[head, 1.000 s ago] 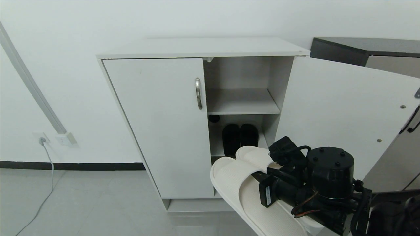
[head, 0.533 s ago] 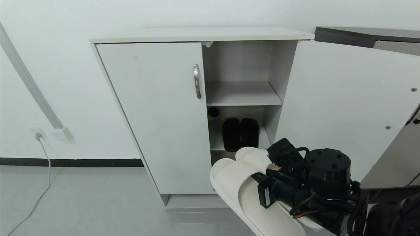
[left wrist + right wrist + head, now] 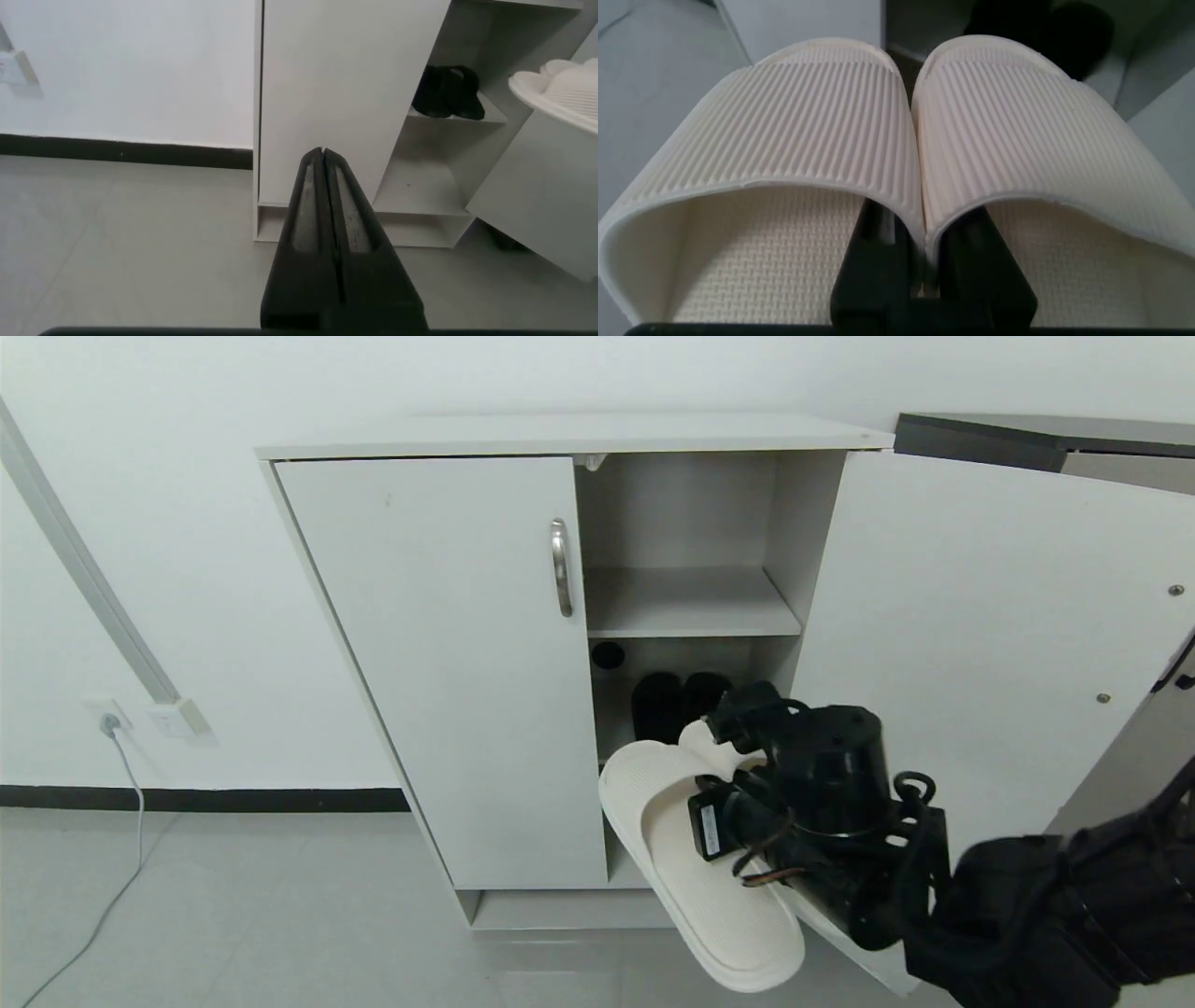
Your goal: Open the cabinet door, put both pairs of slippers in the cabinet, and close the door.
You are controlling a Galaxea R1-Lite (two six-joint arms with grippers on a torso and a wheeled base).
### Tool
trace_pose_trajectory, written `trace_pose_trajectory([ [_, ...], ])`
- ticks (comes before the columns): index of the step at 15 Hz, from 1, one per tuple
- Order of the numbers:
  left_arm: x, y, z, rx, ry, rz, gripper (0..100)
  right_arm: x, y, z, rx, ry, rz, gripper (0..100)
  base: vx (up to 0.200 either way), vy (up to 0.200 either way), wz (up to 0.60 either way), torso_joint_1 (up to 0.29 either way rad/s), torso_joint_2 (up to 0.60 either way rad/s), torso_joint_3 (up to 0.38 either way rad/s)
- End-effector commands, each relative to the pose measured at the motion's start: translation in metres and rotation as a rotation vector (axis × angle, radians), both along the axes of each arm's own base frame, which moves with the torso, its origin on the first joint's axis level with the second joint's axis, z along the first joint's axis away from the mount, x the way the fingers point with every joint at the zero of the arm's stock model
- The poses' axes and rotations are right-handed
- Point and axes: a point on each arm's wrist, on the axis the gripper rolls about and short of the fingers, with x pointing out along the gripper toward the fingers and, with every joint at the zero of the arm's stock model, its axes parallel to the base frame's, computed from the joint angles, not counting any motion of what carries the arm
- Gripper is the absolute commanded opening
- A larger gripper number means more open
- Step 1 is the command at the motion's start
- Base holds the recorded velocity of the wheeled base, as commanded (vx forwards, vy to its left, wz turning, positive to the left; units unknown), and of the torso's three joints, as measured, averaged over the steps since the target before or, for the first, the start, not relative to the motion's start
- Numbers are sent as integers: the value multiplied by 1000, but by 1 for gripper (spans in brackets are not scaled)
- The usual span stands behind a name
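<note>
The white cabinet [image 3: 448,663] has its left door shut and its right door [image 3: 980,644] swung wide open. A pair of black slippers [image 3: 677,702] lies on the lower shelf, also seen as black slippers [image 3: 448,91] from the left wrist. My right gripper [image 3: 913,245] is shut on the inner edges of a pair of white slippers [image 3: 906,140], held side by side. In the head view the white slippers [image 3: 691,840] hang just before the opening, toes toward the black pair. My left gripper [image 3: 323,163] is shut and empty, low over the floor, facing the cabinet's base.
The upper shelf [image 3: 686,602] is bare. A dark grey unit [image 3: 1046,457] stands to the right behind the open door. On the left wall are a slanted cable duct [image 3: 84,579], an outlet [image 3: 107,721] and a cord. Grey floor lies before the cabinet.
The head camera shifted early on. Since then my right arm has carried the white slippers forward and up toward the opening; their toes now overlap the black pair.
</note>
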Motion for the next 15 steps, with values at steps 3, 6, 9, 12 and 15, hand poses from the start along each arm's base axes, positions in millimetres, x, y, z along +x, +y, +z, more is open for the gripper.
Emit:
trace_pose_trajectory([
  [3,0,0,0,0,1,-2,0,23,50,60,44,110,-287,0,0,0,0,0,0,0],
  [6,0,0,0,-2,1,1,0,31,55,83,48,46,-324,0,0,0,0,0,0,0],
  [9,0,0,0,-2,1,1,0,36,55,91,42,-26,-329,0,0,0,0,0,0,0],
  [12,0,0,0,-2,1,0,0,40,50,91,36,-37,-350,0,0,0,0,0,0,0],
  [15,0,0,0,0,1,0,0,40,49,91,33,-36,-351,0,0,0,0,0,0,0],
])
